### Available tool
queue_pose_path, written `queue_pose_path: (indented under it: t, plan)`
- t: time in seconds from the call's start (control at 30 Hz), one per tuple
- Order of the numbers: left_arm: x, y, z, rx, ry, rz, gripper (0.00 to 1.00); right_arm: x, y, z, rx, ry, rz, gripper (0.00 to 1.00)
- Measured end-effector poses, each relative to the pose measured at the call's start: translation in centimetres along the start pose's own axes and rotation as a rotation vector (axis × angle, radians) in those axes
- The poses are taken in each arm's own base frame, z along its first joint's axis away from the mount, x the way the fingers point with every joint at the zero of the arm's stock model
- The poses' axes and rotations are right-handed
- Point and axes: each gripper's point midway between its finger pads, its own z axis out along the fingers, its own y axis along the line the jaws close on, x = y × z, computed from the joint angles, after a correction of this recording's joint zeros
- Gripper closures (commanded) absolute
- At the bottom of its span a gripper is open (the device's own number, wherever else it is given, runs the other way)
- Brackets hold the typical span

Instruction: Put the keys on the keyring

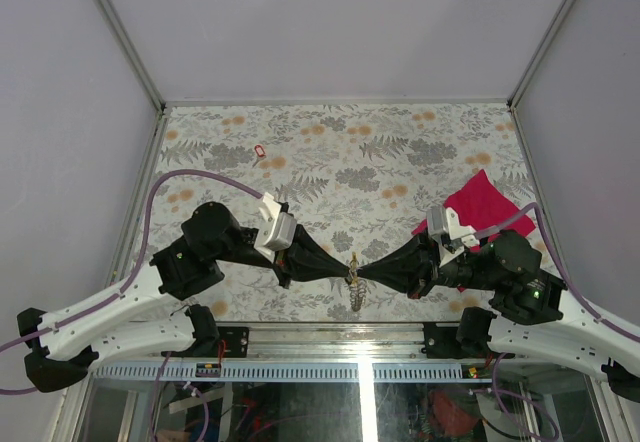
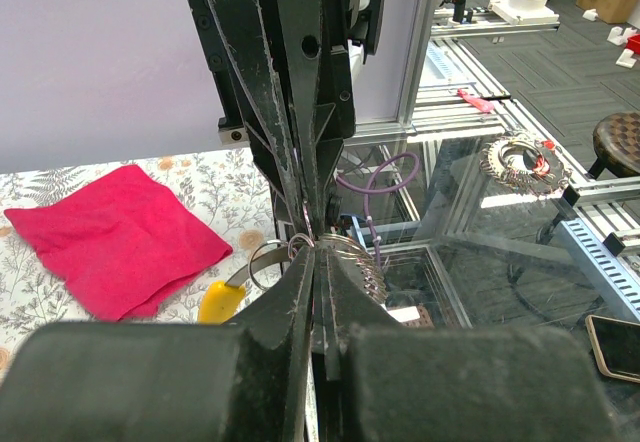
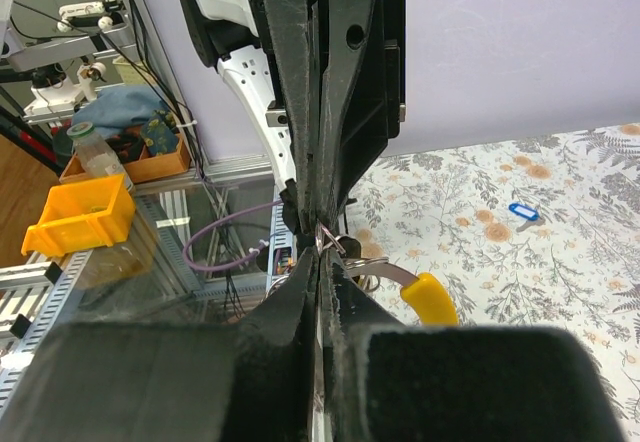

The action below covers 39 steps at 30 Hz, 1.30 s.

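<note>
Tightly, both pincers [image 2: 316,262] [image 3: 320,254] on keyring [image 1: 354,282]

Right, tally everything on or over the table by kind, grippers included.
grippers: 2 (left gripper, right gripper, both shut on the keyring)
keyring: 1
loose key: 1
magenta cloth: 1
total: 5
</note>
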Motion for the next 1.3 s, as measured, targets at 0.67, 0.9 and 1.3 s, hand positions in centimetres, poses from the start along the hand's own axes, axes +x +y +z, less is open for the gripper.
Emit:
queue_pose_path:
  t: [0.67,0.9,1.3]
  plan:
    - [0.6,0.0,0.18,0.011,0.018,-0.015,1.0,-0.42,-0.34,0.02,0.02,-0.018,-0.005,1.0]
    - [0.68,0.09,0.27,0.01,0.02,-0.017,1.0,-0.67,-0.53,-0.25,0.04,-0.039,0.005,1.0]
    - [0.54,0.1,0.29,0.01,0.017,-0.013,1.0,-0.98,-0.47,-0.16,0.032,-0.111,0.034,1.0]
